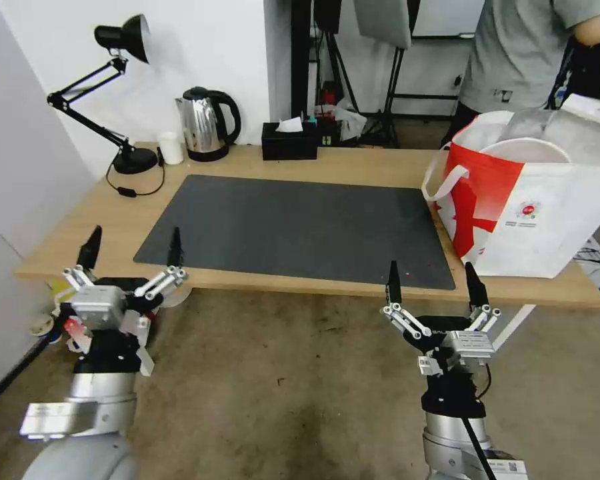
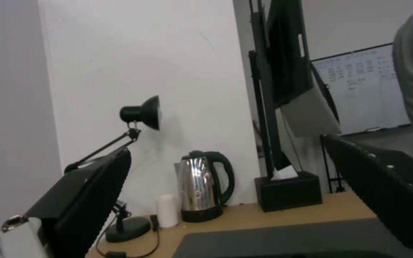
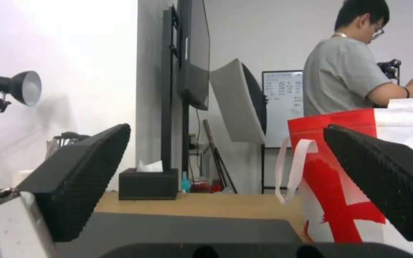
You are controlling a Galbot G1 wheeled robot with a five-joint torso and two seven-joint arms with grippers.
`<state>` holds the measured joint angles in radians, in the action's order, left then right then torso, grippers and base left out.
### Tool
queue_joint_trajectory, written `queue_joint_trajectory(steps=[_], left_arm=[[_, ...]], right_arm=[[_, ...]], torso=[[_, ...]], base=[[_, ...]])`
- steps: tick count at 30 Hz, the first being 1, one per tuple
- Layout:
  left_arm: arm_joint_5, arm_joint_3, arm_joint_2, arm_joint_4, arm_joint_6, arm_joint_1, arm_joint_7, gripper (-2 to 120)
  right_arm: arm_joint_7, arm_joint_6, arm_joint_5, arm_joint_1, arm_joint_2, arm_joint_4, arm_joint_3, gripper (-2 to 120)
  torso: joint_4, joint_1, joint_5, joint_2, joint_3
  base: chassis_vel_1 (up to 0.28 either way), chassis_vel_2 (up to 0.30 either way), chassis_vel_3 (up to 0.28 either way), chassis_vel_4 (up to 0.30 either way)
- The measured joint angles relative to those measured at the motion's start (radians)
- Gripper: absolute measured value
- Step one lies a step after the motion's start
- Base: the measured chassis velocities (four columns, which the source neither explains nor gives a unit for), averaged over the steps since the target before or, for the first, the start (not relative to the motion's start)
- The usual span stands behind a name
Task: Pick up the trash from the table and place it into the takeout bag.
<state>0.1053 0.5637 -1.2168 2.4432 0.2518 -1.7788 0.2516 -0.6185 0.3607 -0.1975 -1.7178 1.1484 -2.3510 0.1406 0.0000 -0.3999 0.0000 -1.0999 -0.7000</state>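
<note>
A light-wood bench (image 1: 353, 163) carries a dark mat (image 1: 293, 227), bare of trash. The white-and-red takeout bag (image 1: 533, 213) stands open at the right end, a white bowl rim (image 1: 533, 148) showing inside, likely the trash already packed. Both arms are held high at the near edge, the left end effector (image 1: 132, 248) and right end effector (image 1: 433, 283) pointing forward, fingers spread apart, holding nothing.

an office or lab room: whiteboard (image 3: 283, 107), wall screen (image 3: 194, 53), desk lamp (image 1: 107, 87), kettle (image 1: 207, 123) on a table (image 1: 353, 167).
</note>
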Motion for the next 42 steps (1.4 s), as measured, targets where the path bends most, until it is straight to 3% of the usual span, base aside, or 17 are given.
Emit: queue_joint_trajectory(steps=[26,42], left_arm=[[-0.03,-0.067,0.047,-0.024,0.059,-0.009,-0.065,100],[-0.054,-0.084,0.038,-0.027,0.092,-0.027,-0.069,100]], right_arm=[[0.0,0.0,0.0,0.0,0.0,0.0,0.0,100],[0.0,0.0,0.0,0.0,0.0,0.0,0.0,100]], torso=[[0.0,0.0,0.0,0.0,0.0],[0.0,0.0,-0.0001,0.0,0.0]], base=[[0.0,0.0,0.0,0.0],[0.0,0.0,0.0,0.0]])
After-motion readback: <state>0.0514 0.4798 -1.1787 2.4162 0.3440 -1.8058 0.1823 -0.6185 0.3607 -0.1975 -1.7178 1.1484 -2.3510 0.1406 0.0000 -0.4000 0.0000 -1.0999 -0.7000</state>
